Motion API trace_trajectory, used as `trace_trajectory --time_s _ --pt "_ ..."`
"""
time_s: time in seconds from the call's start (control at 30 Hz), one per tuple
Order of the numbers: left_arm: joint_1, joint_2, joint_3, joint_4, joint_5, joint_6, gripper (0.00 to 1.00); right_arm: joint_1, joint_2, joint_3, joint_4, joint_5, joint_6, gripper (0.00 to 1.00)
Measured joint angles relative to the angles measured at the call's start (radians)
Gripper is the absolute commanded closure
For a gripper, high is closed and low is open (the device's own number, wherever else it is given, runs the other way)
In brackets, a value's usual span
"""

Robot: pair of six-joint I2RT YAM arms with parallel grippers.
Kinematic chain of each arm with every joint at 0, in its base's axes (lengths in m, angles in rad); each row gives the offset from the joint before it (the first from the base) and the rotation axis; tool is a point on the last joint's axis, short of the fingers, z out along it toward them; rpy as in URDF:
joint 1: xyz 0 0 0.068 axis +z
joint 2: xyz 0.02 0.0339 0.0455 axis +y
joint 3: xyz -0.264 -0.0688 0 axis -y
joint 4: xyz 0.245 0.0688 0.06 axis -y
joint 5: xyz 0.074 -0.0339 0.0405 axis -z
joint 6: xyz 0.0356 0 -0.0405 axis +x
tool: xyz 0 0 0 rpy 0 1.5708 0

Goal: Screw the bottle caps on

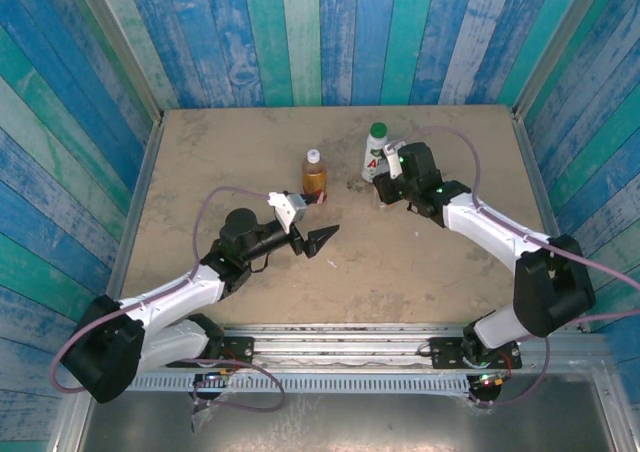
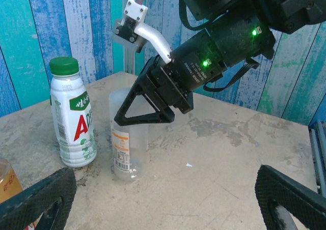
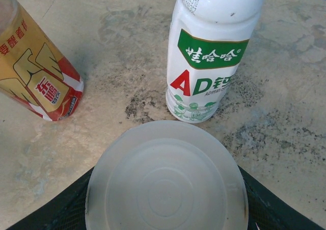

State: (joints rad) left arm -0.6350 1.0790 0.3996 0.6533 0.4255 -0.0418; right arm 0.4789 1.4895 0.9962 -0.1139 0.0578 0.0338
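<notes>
The left gripper point(image 1: 325, 239), on the near side of the clear bottle point(image 2: 127, 148), hangs spread and empty. The right gripper point(image 3: 163, 212) pinches the grey cap point(image 3: 165, 189) atop that bottle. With nothing steadying the bottle, a crooked cap could cross-thread, or twisting could spin or tip it into the white bottle point(image 3: 209, 52) just behind.

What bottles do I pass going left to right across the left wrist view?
amber bottle, cut off by the frame edge → white bottle with its green cap on → clear bottle
</notes>
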Motion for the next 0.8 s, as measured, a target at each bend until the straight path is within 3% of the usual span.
trace_trajectory --time_s 0.17,0.43,0.8 --pt "0.0 0.0 0.003 -0.019 0.003 0.0 0.06 0.0 0.0 -0.029 0.014 -0.006 0.004 0.39" --pt "0.0 0.0 0.015 -0.052 0.002 0.008 0.06 0.0 0.0 -0.032 0.021 -0.011 0.004 0.37" --pt "0.0 -0.003 0.016 -0.074 -0.008 0.023 0.06 0.0 -0.025 -0.032 0.006 -0.012 -0.006 0.15"
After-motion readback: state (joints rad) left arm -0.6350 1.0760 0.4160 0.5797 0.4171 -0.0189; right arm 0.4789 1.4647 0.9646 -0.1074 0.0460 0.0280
